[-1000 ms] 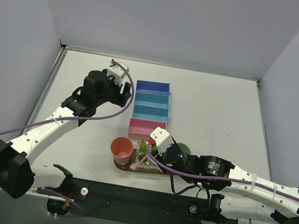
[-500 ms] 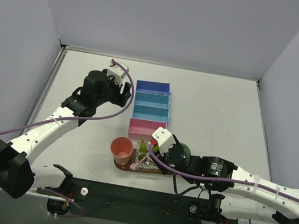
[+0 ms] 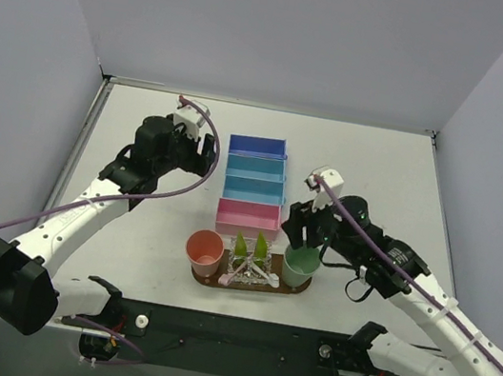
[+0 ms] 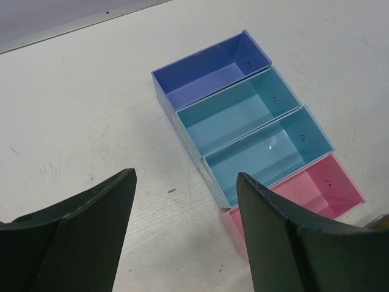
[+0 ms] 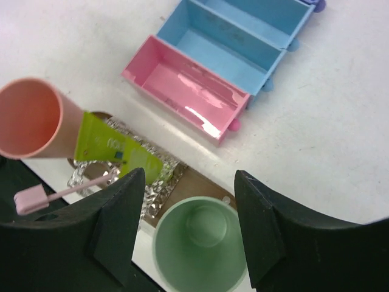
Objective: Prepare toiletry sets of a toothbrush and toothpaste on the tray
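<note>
White table (image 3: 380, 171), the tray (image 3: 259, 289) at its near edge.
Two toothpaste tubes (image 3: 242, 244) and a pink toothbrush (image 5: 61, 193) sit at the clear holder (image 3: 251, 267), between salmon cup (image 3: 205, 251) and mint cup (image 3: 300, 266). The right gripper (image 5: 189, 176) hangs released above the mint cup. The left gripper (image 4: 185, 182) is spread and empty near the bins (image 3: 254, 174).

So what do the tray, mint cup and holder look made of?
Tray: probably wood, dark brown, matte; grain too small to confirm. Mint cup: smooth plastic, even colour, soft sheen. Holder: clear faceted plastic, possibly glass; it glints in many small patches.
</note>
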`<state>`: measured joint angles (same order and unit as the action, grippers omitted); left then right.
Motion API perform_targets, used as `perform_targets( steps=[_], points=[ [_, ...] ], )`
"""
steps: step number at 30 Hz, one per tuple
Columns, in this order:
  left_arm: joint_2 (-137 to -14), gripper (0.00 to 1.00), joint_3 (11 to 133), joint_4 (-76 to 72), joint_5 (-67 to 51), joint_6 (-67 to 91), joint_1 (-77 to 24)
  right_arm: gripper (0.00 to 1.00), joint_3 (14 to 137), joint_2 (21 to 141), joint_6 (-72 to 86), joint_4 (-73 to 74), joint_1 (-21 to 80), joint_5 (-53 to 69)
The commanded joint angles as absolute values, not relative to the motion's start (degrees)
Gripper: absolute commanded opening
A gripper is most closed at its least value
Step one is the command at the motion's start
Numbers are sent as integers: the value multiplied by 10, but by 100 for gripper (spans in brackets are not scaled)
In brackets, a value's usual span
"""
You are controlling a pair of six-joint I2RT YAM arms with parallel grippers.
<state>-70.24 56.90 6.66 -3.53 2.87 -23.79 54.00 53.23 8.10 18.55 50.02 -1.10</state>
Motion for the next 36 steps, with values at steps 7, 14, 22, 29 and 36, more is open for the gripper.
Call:
perform_targets(
  steps=[7,14,22,29,36],
  points=[
    [-672,79,568,51,-17,108,-160,56,515,562,153,99,184,210],
    [-653,84,580,54,-20,123,-106,56,491,525,214,72,11,202],
    [-606,91,592,49,44,99,-121,56,466,418,171,44,2,77],
    [-569,92,576,31,66,91,-130,56,442,373,159,20,2,47],
    [-558,92,573,30,91,78,-141,56,445,381,158,23,1,50]
  ],
)
